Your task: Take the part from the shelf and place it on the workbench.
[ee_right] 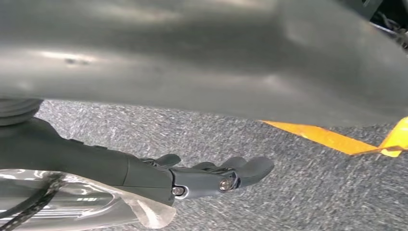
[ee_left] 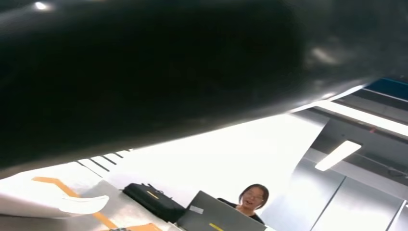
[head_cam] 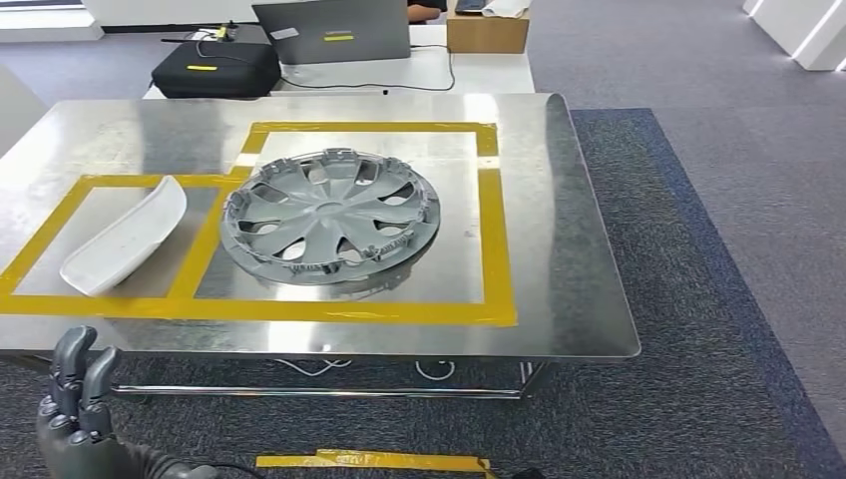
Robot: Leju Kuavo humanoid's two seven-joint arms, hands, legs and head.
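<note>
Head view: hubcap (head_cam: 330, 219) lies flat on the workbench (head_cam: 559, 200) inside the yellow tape, ahead and right of the left hand (head_cam: 75, 399), which is empty, fingers apart. Right hand (ee_right: 211, 175) hangs empty, fingers stretched out, over carpet.

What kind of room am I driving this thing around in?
Probably an office-style test lab: a steel workbench marked with yellow tape holds a grey wheel cover, grey carpet covers the floor, and a laptop sits on a desk behind.
</note>
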